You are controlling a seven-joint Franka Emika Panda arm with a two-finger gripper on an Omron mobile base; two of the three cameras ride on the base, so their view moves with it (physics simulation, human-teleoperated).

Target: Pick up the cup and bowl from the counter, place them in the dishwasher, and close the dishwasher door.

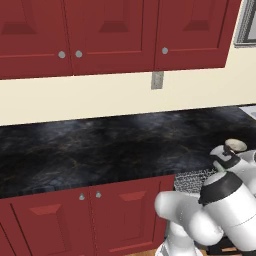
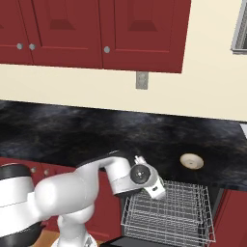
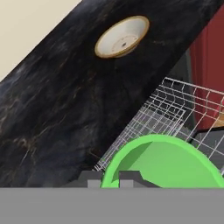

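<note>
My gripper [image 3: 110,180] is shut on the rim of the bright green cup [image 3: 166,164], which I hold over the dishwasher's pulled-out wire rack [image 3: 175,109]. From the right base view the gripper [image 2: 158,192] hangs just past the counter's front edge, above the rack [image 2: 169,217]. The pale cream bowl [image 2: 191,161] sits upright on the black counter [image 2: 72,130], behind the rack and a little to the right of my hand. It also shows as the bowl [image 3: 122,37] in the hand view and the bowl [image 1: 235,145] behind my arm. The dishwasher door is open below the rack.
Red upper cabinets [image 1: 100,35] hang over the counter [image 1: 100,145] and red base cabinets [image 1: 65,220] stand left of the dishwasher. A grey wall outlet [image 2: 142,80] sits on the cream wall. A red cabinet side [image 3: 210,65] flanks the rack.
</note>
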